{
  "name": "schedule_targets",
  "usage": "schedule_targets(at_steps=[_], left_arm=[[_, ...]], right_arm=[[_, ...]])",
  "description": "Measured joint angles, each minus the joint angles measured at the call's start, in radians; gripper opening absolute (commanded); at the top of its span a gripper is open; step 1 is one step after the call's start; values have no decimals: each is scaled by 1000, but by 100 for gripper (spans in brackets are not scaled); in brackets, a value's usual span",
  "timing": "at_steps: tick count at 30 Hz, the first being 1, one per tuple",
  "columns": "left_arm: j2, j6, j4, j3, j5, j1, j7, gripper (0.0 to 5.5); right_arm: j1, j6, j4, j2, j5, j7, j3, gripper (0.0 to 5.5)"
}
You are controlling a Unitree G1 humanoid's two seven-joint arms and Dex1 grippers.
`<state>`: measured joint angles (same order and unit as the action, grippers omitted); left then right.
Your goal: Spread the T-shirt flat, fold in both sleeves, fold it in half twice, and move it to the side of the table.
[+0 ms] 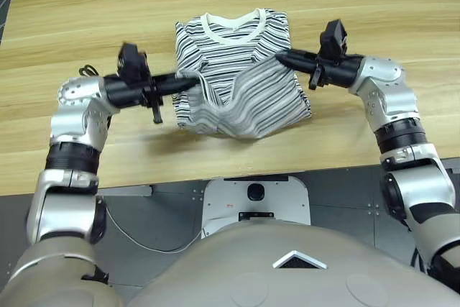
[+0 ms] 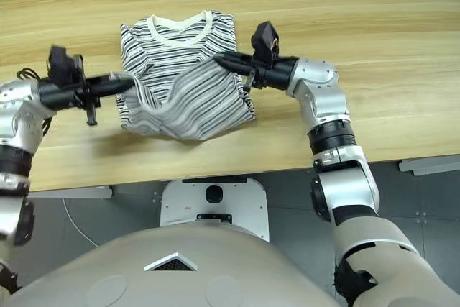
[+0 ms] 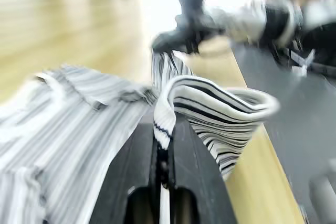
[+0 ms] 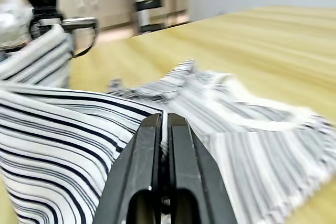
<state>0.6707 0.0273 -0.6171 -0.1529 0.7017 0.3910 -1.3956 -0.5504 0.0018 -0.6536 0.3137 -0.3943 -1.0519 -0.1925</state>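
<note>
As the near hem [image 1: 230,98] of the T-shirt [image 1: 233,52] hangs lifted off the table [image 1: 86,12], the left gripper [image 1: 188,80] and right gripper [image 1: 282,57] each pinch a corner of it, jaws clamped on cloth; the collar [image 1: 231,28] lies flat beyond them, on the far side.

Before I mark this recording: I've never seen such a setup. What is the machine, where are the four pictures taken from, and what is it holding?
It is a humanoid robot with two arms, each ending in two fingers. Two pictures come from cameras in its head, looking down over the arms; the other two come from a camera on each wrist. On the wooden table lies a striped T-shirt. The left fingers and the right fingers are each shut on the shirt's lower edge, holding it lifted off the table.
</note>
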Motion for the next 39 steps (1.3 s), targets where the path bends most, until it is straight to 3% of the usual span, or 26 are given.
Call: schedule_targets(at_steps=[5, 11, 21, 32, 39], left_arm=[[-115, 1, -374, 134, -42, 175, 4, 13], [-234, -158, -595, 234, -175, 272, 247, 13], [-257, -199, -638, 382, -237, 337, 324, 13], [-252, -229, -683, 332, -492, 352, 655, 13], [-275, -262, -691, 332, -541, 359, 757, 118]], right_arm=[[-96, -111, -276, -90, 68, 153, 87, 10], [-210, -192, -508, -157, 115, 335, 191, 10], [-319, -254, -613, -184, 157, 468, 303, 10], [-385, -227, -670, -236, 317, 649, 286, 10], [-388, -193, -687, -235, 382, 804, 291, 131]])
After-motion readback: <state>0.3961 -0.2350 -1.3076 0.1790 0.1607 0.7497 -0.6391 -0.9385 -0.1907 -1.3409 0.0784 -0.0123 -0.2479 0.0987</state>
